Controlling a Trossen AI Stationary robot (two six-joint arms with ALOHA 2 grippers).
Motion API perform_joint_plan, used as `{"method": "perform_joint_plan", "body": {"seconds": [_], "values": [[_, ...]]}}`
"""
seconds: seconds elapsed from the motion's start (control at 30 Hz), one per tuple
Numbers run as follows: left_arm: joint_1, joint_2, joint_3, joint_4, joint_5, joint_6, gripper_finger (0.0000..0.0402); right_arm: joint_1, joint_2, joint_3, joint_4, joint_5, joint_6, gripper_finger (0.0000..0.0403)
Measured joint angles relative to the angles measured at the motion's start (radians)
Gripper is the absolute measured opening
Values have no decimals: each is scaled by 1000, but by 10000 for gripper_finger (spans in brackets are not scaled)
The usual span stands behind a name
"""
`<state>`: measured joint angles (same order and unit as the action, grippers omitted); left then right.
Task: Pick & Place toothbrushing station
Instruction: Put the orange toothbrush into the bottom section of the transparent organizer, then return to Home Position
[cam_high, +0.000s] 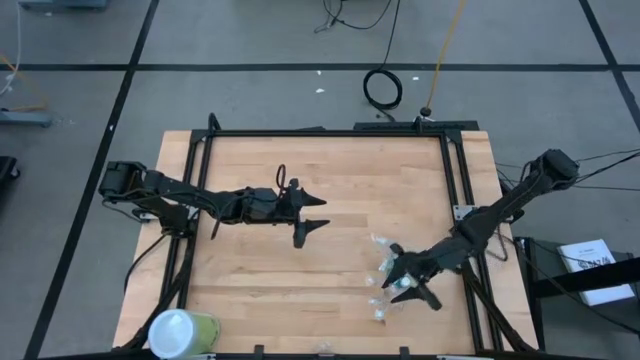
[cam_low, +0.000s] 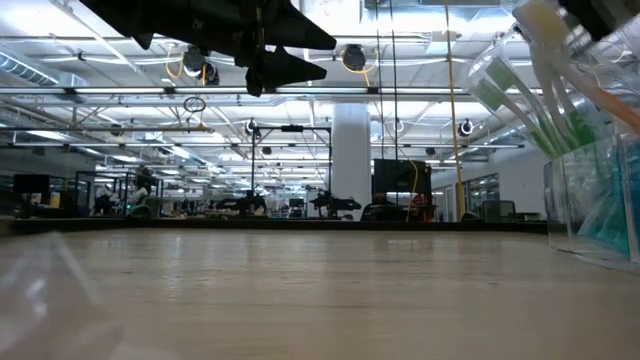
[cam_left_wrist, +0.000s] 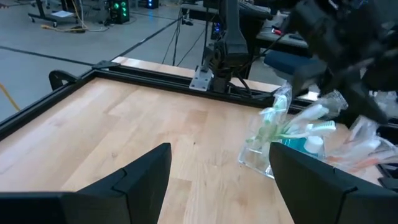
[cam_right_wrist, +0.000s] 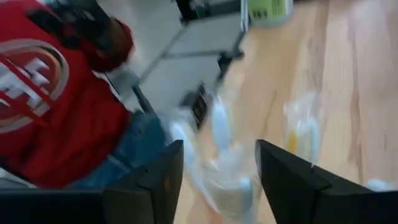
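In the high view we found the right claw (cam_high: 408, 283) low in the right part of the frame, over the cluster of toothbrushing things on the wooden surface (cam_high: 330, 200). Its two fingers stood spread, with pale wrapped pieces showing between and around them; we could not tell from above whether either finger touched them. In the right wrist view the same fingers (cam_right_wrist: 155, 180) stood well apart, and blurred wrapped toothbrushes (cam_right_wrist: 221, 149) lay in the gap between them, not pinched. A person in a red shirt (cam_right_wrist: 56, 93) filled the left of that frame, and a green-labelled container (cam_right_wrist: 270, 9) stood at its top edge.

The left claw (cam_high: 308, 215) hung near the middle of the high view, over bare wood, well apart from the cluster. Its fingers were spread and held nothing; in the left wrist view they (cam_left_wrist: 140, 177) framed the lower part of the picture with empty surface between them.

In that left wrist view we saw the clear plastic holder (cam_left_wrist: 258, 155) standing on the surface at right of centre, with green and white toothbrushes (cam_left_wrist: 292, 127) leaning out of it and a teal tube (cam_left_wrist: 301, 144) inside, the right arm looming dark above. In the low view the holder (cam_low: 590, 200) sat at the right edge, brushes slanting up out of it.

A yellow-green container with a white top (cam_high: 180, 330) stood at the lower left of the high view.
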<state>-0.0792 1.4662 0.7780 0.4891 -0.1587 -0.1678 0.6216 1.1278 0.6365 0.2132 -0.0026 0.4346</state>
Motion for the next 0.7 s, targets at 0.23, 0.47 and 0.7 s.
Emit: {"method": "perform_joint_plan", "body": {"seconds": [0.23,0.47,0.7], "values": [[9,0,0,40,-20,129,280,0,-268,0,-27,-181,-84,192],[35,-15,0,-98,-53,163,280,1,-487,0,-44,-314,-321,190],[35,-176,0,-336,-39,152,280,0,-652,0,-125,-314,-298,189]]}}
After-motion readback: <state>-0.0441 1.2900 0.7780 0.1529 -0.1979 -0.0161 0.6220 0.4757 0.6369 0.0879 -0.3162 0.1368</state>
